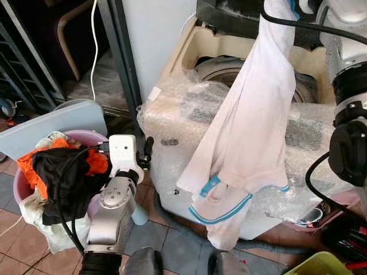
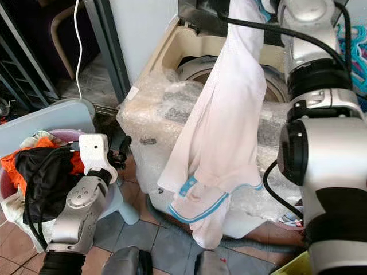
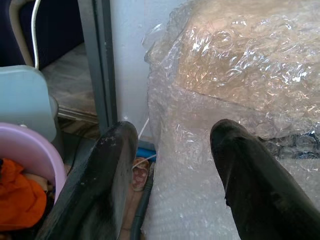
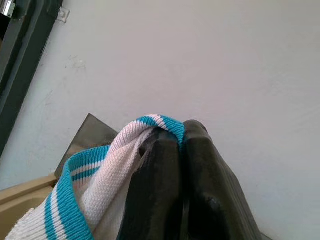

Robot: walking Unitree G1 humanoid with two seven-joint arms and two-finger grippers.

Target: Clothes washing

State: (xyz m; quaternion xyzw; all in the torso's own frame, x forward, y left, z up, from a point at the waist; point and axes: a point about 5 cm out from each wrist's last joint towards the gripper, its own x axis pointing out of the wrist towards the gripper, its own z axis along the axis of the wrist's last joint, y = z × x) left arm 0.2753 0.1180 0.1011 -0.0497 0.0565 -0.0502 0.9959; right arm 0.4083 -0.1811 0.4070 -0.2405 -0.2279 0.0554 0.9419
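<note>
Pinching the white shirt point(image 1: 246, 137), the right hand point(image 4: 182, 137) is up above the washer point(image 1: 241, 69) drum.

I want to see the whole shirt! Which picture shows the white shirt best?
The left eye view: the white shirt hangs full length from the right gripper in front of the washing machine. The right eye view shows it much the same. The right wrist view shows just its blue-striped edge, pinched between the fingers.

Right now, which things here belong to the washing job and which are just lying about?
Job:
white shirt, pinched in the right gripper
washing machine
pink laundry basket of clothes
left gripper, open beside the machine

Lying about:
white cable
yellow bin
</note>
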